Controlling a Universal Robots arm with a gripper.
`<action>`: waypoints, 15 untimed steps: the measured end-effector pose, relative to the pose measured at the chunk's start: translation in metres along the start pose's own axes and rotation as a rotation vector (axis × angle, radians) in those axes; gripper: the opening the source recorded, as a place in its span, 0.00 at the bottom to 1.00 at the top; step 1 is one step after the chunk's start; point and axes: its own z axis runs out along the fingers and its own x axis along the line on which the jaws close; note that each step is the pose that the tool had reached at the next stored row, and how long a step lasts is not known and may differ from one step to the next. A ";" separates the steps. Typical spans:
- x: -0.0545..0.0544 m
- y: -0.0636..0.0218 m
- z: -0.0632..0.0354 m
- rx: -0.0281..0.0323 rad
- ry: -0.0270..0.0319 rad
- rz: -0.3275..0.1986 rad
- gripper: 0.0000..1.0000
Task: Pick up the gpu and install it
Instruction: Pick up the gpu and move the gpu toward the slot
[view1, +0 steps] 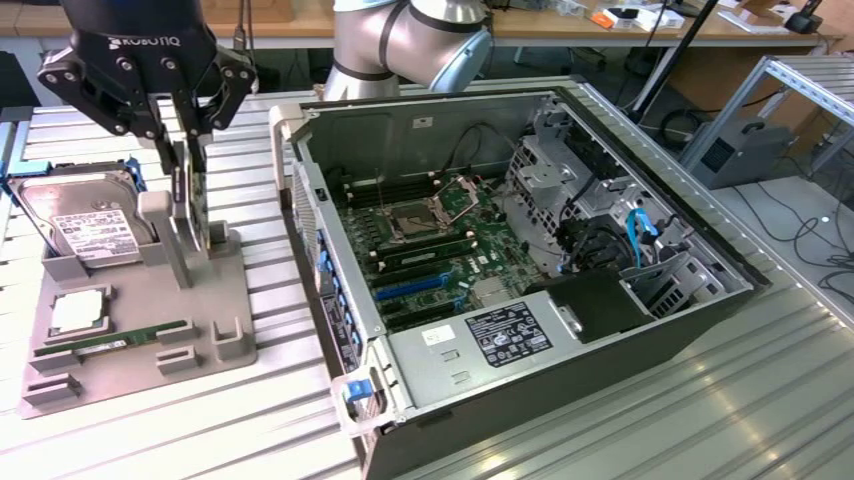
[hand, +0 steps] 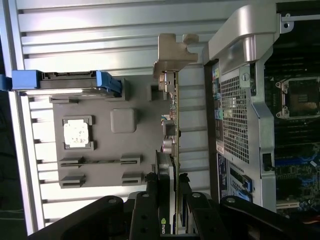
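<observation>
In the exterior view the black gripper (view1: 184, 160) hangs above a grey holder (view1: 134, 380) on the ribbed table; its fingers point straight down and clasp the gpu (view1: 191, 205), which stands upright on edge directly beneath the wrist, its lower end down at the holder; just beside the tool, on the side away from the open computer case (view1: 400, 130), a hard drive (view1: 87, 225) with blue rails leans in its cradle; further out from the fingers lie a processor chip (view1: 78, 312) and a RAM stick (view1: 107, 345); the case lies on the tool's other side, motherboard (view1: 427, 240) exposed. In the wrist view the gripper (hand: 169, 179) pinches the gpu (hand: 172, 135) edge-on, one finger against each face; the card runs away from the fingertips to its silvery bracket (hand: 172, 52) at the far end; the holder (hand: 105, 145) lies to one side of the card, carrying the hard drive (hand: 65, 82), the chip (hand: 76, 134) and the RAM stick (hand: 100, 161); the case (hand: 240, 115) sits close on the opposite side.
</observation>
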 end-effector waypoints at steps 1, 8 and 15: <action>0.000 0.0000 -0.0003 0.0000 0.0000 0.000 0.27; 0.000 -0.0001 -0.0039 -0.0007 0.0000 0.000 0.27; 0.000 -0.0002 -0.0077 -0.0014 0.0001 0.000 0.27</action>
